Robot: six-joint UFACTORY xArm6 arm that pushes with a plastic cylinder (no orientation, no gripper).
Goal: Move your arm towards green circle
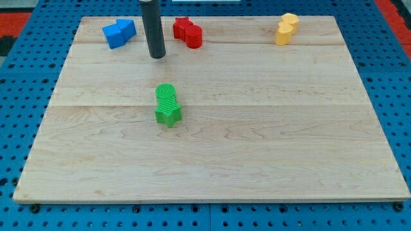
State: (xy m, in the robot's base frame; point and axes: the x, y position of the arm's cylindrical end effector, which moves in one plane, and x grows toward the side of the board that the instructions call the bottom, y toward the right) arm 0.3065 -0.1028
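A green circle block (166, 94) lies left of the board's middle, touching a green star block (168, 113) just below it. My tip (157, 56) is at the end of the dark rod coming down from the view's top. It stands above the green circle, a short gap away, slightly to its left. It sits between the blue blocks and the red blocks.
Two blue blocks (119, 32) lie together at the top left. Two red blocks (188, 31) lie together right of the rod. Two yellow blocks (286, 29) lie at the top right. The wooden board (270, 141) rests on a blue pegboard table (19, 96).
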